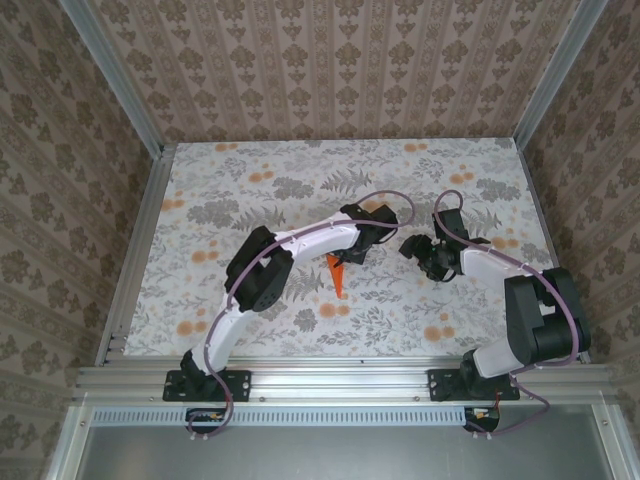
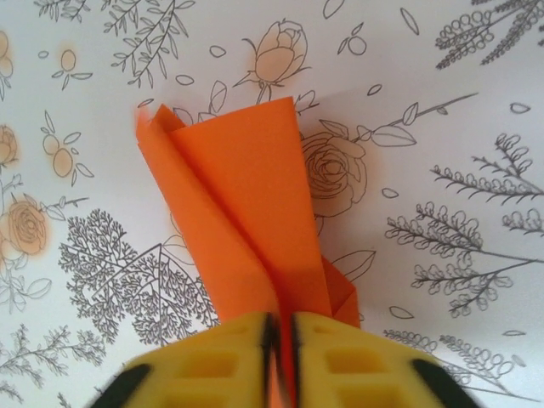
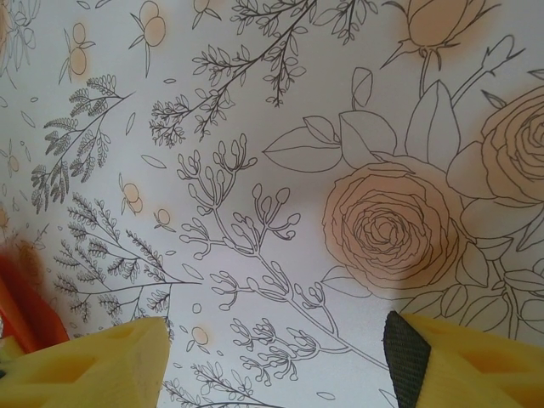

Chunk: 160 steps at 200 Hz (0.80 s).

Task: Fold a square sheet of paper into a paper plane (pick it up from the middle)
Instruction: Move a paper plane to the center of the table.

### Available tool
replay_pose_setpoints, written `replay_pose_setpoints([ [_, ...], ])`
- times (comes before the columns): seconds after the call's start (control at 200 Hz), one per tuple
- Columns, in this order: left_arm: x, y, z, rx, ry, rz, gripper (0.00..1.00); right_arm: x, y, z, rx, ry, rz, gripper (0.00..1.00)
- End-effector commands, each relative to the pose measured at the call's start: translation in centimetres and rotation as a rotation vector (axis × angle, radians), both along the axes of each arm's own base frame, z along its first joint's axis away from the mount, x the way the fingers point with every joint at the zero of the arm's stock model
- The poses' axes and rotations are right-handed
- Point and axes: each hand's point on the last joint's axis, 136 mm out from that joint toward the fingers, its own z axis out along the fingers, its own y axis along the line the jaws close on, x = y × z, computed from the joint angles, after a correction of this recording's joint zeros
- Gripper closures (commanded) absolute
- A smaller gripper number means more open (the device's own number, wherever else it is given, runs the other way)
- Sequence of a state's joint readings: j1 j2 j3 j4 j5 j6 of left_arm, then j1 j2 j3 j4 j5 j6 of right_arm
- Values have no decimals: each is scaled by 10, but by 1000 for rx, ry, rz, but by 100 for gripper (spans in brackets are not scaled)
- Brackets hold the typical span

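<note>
The left hand point(image 2: 280, 340) is reaching out over the middle of the flowered tabletop point(image 1: 250, 190) and is pinching the paper plane point(image 2: 246, 212). Its two yellow fingers point(image 2: 212, 365) are pressing together on the near end of the orange paper, with only the thin folded edge showing between them. From the left wrist view, the paper is fanning out beyond the fingers in overlapping folded layers and casting a soft shadow on the printed roses below. I cannot tell whether its far end is touching the cloth.

From above, the plane point(image 1: 338, 276) is showing as a slim orange wedge just beside the left hand point(image 1: 352, 252), its sharp point aiming toward the near edge of the tabletop.

The right hand point(image 1: 413, 250) is hanging close by, just right of the left one, facing it. Its yellow fingers point(image 3: 93, 365) are standing wide apart with nothing between them but the bare flowered cloth. A blurred strip of orange paper point(image 3: 15, 297) is peeking in at the left edge of the right wrist view.
</note>
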<state>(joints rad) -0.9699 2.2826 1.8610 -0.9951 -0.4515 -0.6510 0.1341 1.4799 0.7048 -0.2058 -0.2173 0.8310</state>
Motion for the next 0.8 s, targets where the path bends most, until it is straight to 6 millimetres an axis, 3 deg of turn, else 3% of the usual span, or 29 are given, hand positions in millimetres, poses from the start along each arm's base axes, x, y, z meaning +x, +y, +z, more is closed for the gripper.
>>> replay_pose_setpoints([
  [0.0, 2, 7, 27, -47, -27, 18, 93, 1, 4, 6, 34, -13, 1, 30],
  [0.24, 0, 11, 53, -229, -51, 50, 99, 5, 15, 14, 62, -53, 64, 31],
  [0.595, 6, 9, 73, -842, -51, 79, 97, 15, 83, 46, 107, -200, 303, 34],
  [0.795, 13, 9, 84, -1071, -96, 59, 97, 10, 113, 48, 108, -207, 386, 34],
])
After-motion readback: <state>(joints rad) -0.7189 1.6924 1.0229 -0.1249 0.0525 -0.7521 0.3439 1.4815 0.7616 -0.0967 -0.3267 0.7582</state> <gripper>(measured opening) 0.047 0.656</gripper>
